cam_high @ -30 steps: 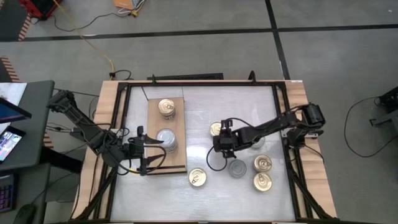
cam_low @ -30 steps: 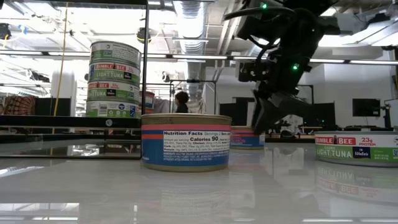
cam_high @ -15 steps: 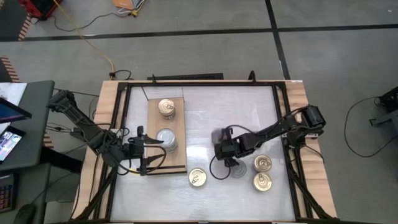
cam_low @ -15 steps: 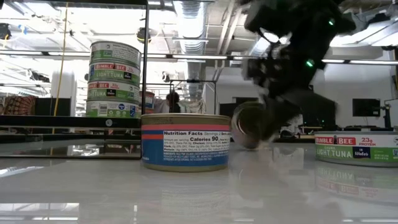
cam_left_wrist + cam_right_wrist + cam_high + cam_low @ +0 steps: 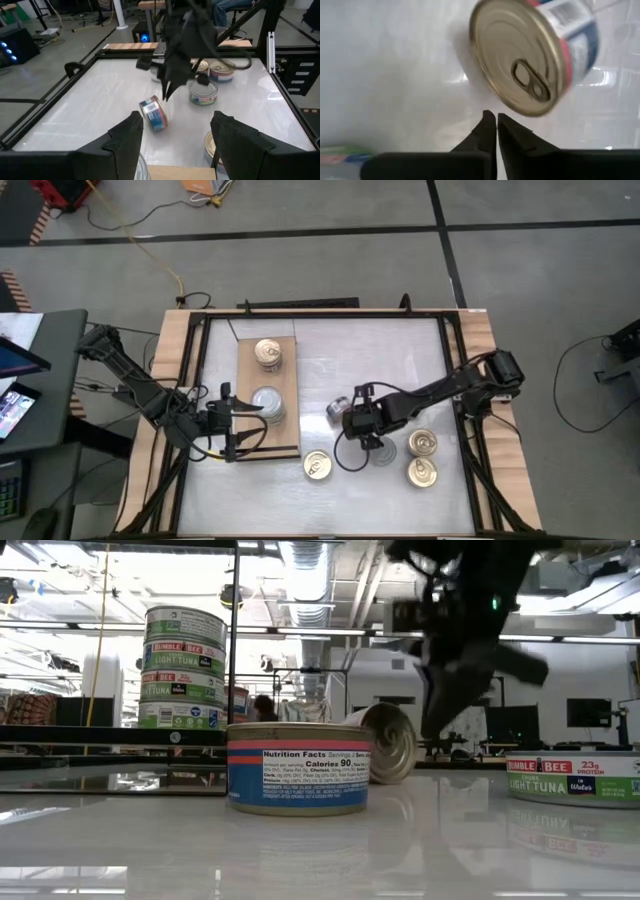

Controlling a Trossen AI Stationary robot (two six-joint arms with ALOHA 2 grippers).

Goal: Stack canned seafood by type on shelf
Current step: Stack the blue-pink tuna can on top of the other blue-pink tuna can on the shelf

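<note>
On the tan shelf stand a gold-topped tin and a stack of silver-topped tins, also seen as a stack in the low view. A gold-lidded tin with a blue and red label is tipped up on its edge on the white table. My right gripper is shut, its tips right by that tin's lid. My left gripper waits open over the shelf's near end. My right gripper's shut fingertips point steeply down right beside the lower rim of the tipped tin's lid. I cannot tell whether they touch it. The tin rests on its edge on the table.
Loose tins lie flat on the white table: a gold-topped one near the shelf's corner, two gold-topped ones at the right, and a grey-topped one under my right arm. Wooden side rails frame the table.
My right gripper has moved toward the table's near edge. The gold-lidded tin that lay flat beside it has been tipped up on its edge and now stands nearer the shelf, lid facing the gripper.
</note>
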